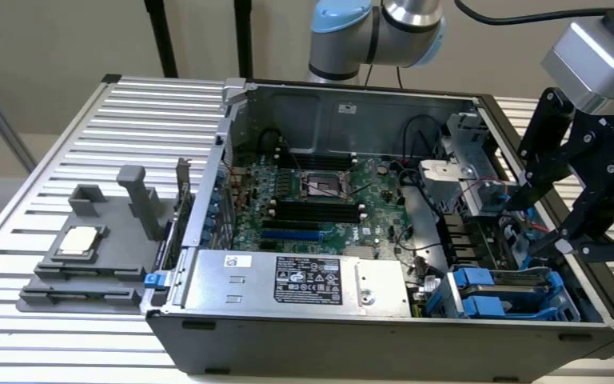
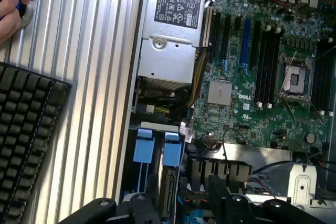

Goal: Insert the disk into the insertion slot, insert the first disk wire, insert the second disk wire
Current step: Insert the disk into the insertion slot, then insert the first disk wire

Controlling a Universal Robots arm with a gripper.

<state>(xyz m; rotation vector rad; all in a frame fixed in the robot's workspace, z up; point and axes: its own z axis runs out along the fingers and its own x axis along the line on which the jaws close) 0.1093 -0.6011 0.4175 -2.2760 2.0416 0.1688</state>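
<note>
The disk point(image 1: 504, 290) looks to us seated in the insertion slot point(image 1: 561, 302), at the near corner of the open case point(image 1: 392, 344) on the exterior view's right. We see its blue carrier but not its label. The hand point(image 1: 536, 232) hovers just above that bay, near the red wires point(image 1: 488, 188). In the wrist view its fingers point(image 2: 139, 208) stand apart, gripping nothing. The case rests on the slatted tabletop point(image 1: 61, 144). We note the power supply point(image 1: 285, 280) just beside the slot.
</note>
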